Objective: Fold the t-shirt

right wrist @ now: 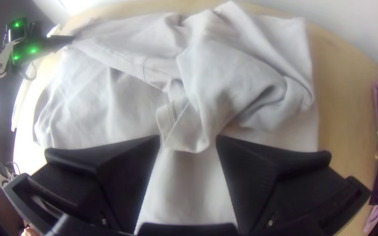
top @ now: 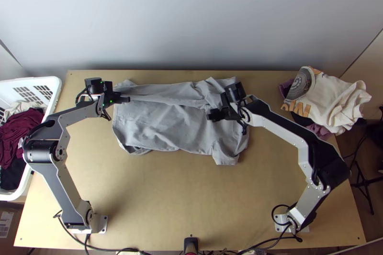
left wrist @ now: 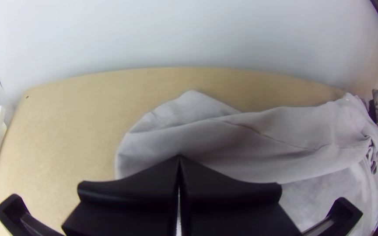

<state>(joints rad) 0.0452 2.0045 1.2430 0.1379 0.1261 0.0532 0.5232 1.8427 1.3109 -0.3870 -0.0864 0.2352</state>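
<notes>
One grey T-shirt (top: 153, 123), upper centre of frame, partly folded; left gripper (top: 126, 99) pinching its edge, right gripper (right wrist: 188, 140) spread over its bunched part; risk: skewed fold, should left pull alone.

One t-shirt (top: 158, 123), two arms (top: 283, 128), one basket (top: 58, 87), apparently two clothes heaps (top: 330, 97)

Surface: light wooden table (top: 191, 193). On its far half, a grey t-shirt (top: 158, 126), broadly spread, far side partly folded over, rumpled toward the right. At the far right corner, a loose heap of clothes (top: 330, 102), cream garment uppermost, partly past the edge. Near corners: left arm's base (top: 102, 224), right arm's base (top: 282, 221). Black cables (top: 119, 249) along the near edge.
</notes>
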